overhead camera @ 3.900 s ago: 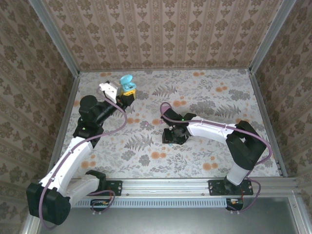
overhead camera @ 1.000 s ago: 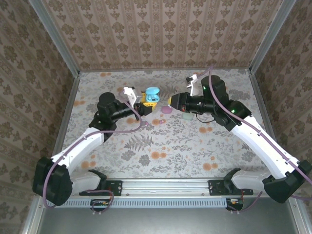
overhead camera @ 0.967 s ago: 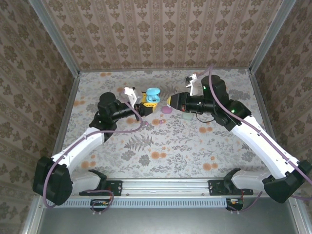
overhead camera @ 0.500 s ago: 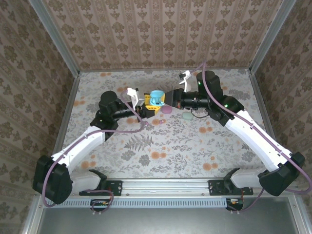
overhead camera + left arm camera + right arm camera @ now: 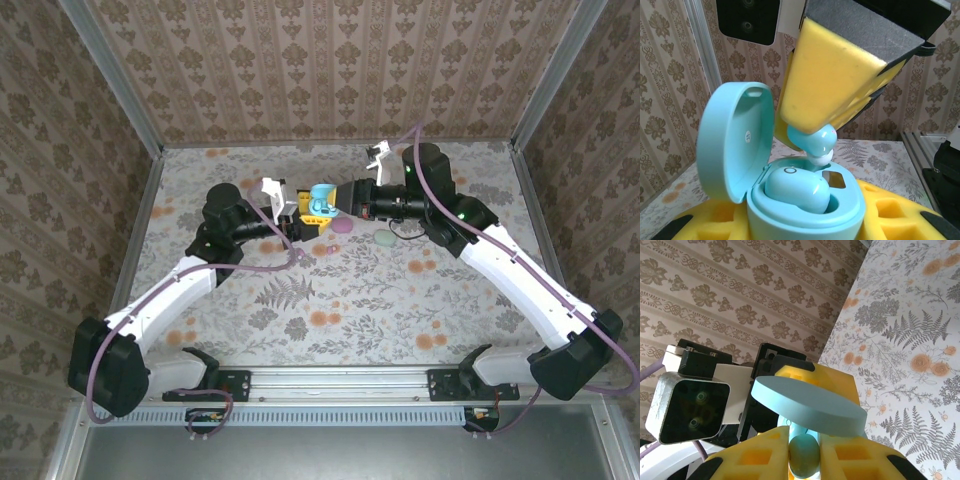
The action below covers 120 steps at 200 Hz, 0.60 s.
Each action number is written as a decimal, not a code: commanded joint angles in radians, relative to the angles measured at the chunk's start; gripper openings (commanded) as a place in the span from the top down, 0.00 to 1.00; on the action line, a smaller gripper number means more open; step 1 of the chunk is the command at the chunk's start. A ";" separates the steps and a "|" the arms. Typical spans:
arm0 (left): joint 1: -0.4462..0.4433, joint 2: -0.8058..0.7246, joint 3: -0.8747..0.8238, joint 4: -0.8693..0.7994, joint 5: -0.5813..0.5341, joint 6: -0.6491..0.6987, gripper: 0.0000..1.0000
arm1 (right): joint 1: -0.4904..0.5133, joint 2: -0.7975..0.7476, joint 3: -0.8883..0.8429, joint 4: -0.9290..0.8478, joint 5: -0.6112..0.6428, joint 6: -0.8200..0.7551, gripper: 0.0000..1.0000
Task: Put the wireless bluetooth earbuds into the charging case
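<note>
Hanging from the right pincer (image 5: 804,438), earbud (image 5: 815,142) overhangs case (image 5: 805,220).

Both arms reach to upper centre of the top view. Left gripper (image 5: 307,218) and right gripper (image 5: 340,198) meet tip to tip, jaws clamped; right's pads (image 5: 825,95) slant downward.

I can't make out a word, brand or number anywhere. The nearest thing to a sign is a small ring, like a letter O, on the blue earbud (image 5: 797,187) seated in the open charging case (image 5: 805,216), lower centre of the left wrist view. A tiny dark mark inside the lid (image 5: 732,150) is too small to read.
</note>
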 commanded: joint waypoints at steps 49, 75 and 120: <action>-0.012 0.009 0.038 0.073 0.025 -0.053 0.67 | 0.002 0.015 -0.005 -0.052 0.067 -0.059 0.79; -0.012 0.012 0.037 0.097 0.015 -0.072 0.66 | 0.004 0.009 -0.005 -0.069 0.077 -0.081 0.78; -0.011 0.017 0.038 0.104 0.011 -0.081 0.66 | 0.004 0.008 0.016 -0.093 0.088 -0.091 0.65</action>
